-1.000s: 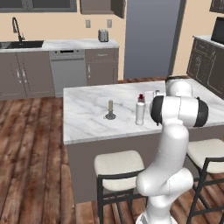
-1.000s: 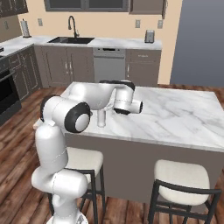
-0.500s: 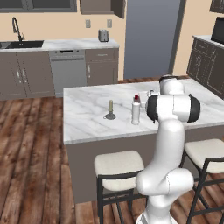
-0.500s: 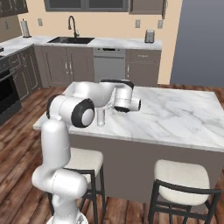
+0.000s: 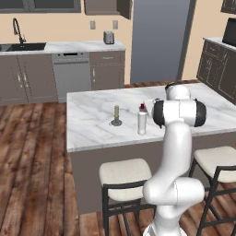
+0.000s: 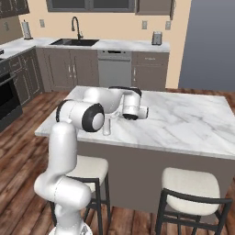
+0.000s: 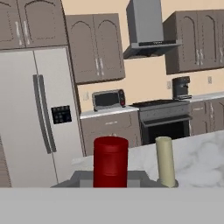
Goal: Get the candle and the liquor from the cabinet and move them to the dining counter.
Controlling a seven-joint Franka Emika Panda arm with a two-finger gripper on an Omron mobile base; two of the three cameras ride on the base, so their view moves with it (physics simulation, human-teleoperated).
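Observation:
On the dining counter stands the candle, a pale stick in a dark holder. Just right of it in the left base view is the liquor, a white bottle with a red cap, upright at the counter top. My gripper is shut on the bottle's upper part, largely hidden behind my own elbow. Whether the bottle's base touches the marble I cannot tell. A brown upper cabinet hangs on the far wall above the toaster.
Two cushioned stools stand at the island's near side. The far wall counter carries a toaster and a sink. The hand view faces a fridge and a range.
My gripper has carried the liquor a little to the left, toward the candle, and slightly lower. The candle has not moved.

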